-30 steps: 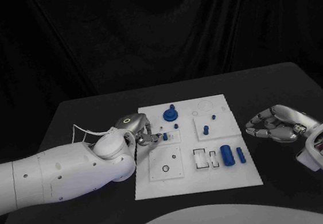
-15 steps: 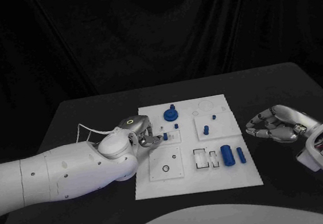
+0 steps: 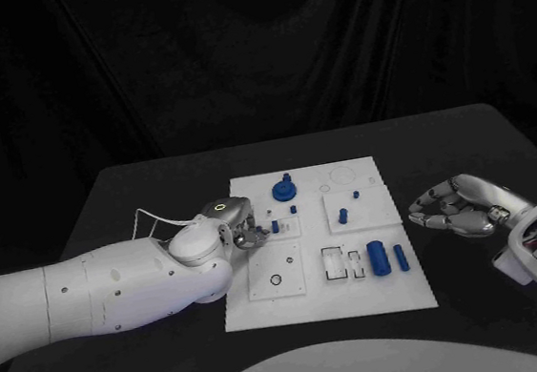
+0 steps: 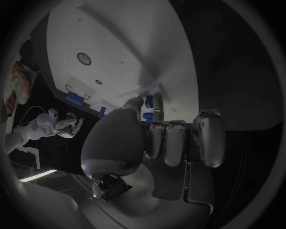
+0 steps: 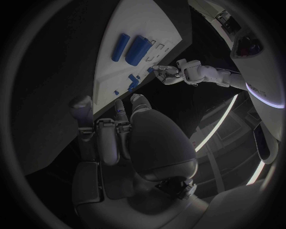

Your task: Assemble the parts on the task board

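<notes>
The white task board point(image 3: 330, 303) lies mid-table. My left hand point(image 3: 240, 228) reaches over its left edge, fingers curled in, and holds nothing, with a small blue peg point(image 3: 272, 227) on the board close by; the left wrist view shows that peg point(image 4: 148, 116) just beyond the fingers. A blue knob point(image 3: 284, 189) stands at the board's far end, with small blue pegs point(image 3: 342, 216) mid-board. Two blue cylinders point(image 3: 378, 257) lie near the right edge. My right hand point(image 3: 457, 208) hovers off the board's right side, fingers curled on nothing.
The board point(image 5: 143, 28) has a round hole point(image 3: 275, 280) near the front left and white rectangular frames point(image 3: 342, 265) beside the cylinders. Bare black table point(image 3: 142, 183) surrounds the board. My left forearm point(image 3: 105, 291) covers the table left of the board.
My left arm has pushed a little further right toward the board, the hand shifting slightly with it. The peg stays in place and the right hand has not moved.
</notes>
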